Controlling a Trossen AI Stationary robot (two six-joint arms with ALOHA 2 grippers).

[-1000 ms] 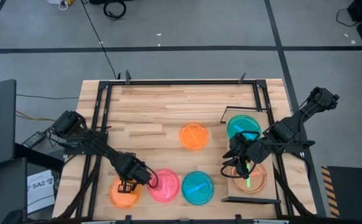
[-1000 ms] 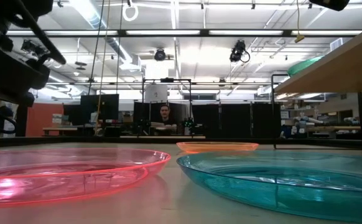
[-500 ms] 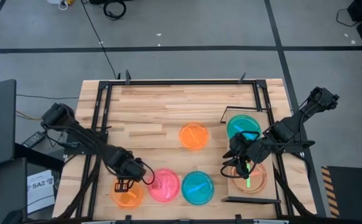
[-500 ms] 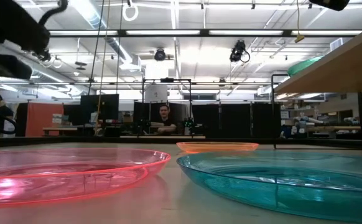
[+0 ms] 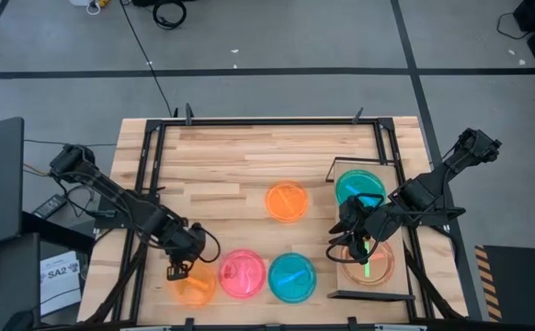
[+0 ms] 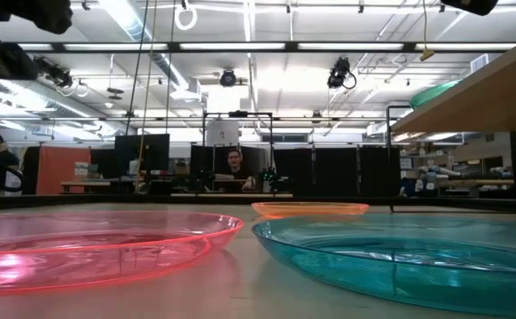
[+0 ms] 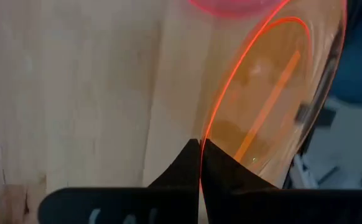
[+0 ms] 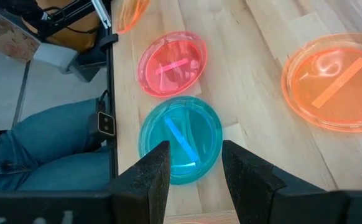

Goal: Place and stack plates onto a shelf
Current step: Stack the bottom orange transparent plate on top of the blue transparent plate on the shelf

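Note:
My left gripper [image 5: 177, 269] is near the table's near-left corner, shut on an orange plate [image 5: 197, 288]. A pink plate [image 5: 242, 273], a teal plate [image 5: 292, 276] and another orange plate [image 5: 288, 201] lie flat on the table. The shelf [image 5: 343, 274] stands at the right and carries a teal-green plate [image 5: 358, 187] and an orange plate [image 5: 375, 267]. My right gripper [image 5: 348, 237] hovers open over the shelf between those two plates and touches nothing. Its wrist view looks out on the pink plate [image 8: 171, 62] and the teal plate [image 8: 180, 138]. My left gripper [image 7: 199, 144] pinches the orange plate's rim [image 7: 207, 127] between its two shut fingers, at the plate's edge toward the table's left. The plate [image 7: 274, 93] stretches away from the fingertips toward the pink plate. Whether it is lifted clear of the wood, I cannot tell.
A black metal frame [image 5: 148, 184] runs along the table's sides. Bare wood [image 5: 249, 152] spans the far half of the table. In the low view the shelf board [image 6: 480, 93] shows at the upper right, and a person [image 6: 234, 168] sits in the room beyond the table.
My left arm has swung its elbow toward the table's left edge, and its gripper has turned and shifted slightly left. The orange plate in it has slid a little toward the pink plate. In the low view the arm's dark bulk has risen in the upper left.

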